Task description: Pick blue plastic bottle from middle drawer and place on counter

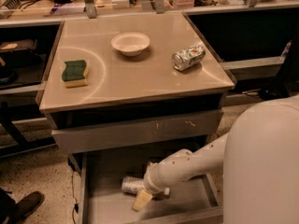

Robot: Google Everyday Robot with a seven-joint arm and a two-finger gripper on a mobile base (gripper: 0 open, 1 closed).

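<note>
The blue plastic bottle (pixel 132 185) lies on its side on the floor of the open middle drawer (pixel 106 205), at the bottom of the camera view. My white arm reaches in from the right. My gripper (pixel 144 196) is down in the drawer, over the bottle's middle and partly covering it. The glossy tan counter (pixel 140 78) is the cabinet top above the drawer.
On the counter are a white bowl (pixel 130 43), a green-and-yellow sponge (pixel 75 73) and a crushed green-and-silver can (pixel 188 57). A closed grey drawer front (pixel 117 134) overhangs the open drawer. A shoe (pixel 23 206) is at the lower left.
</note>
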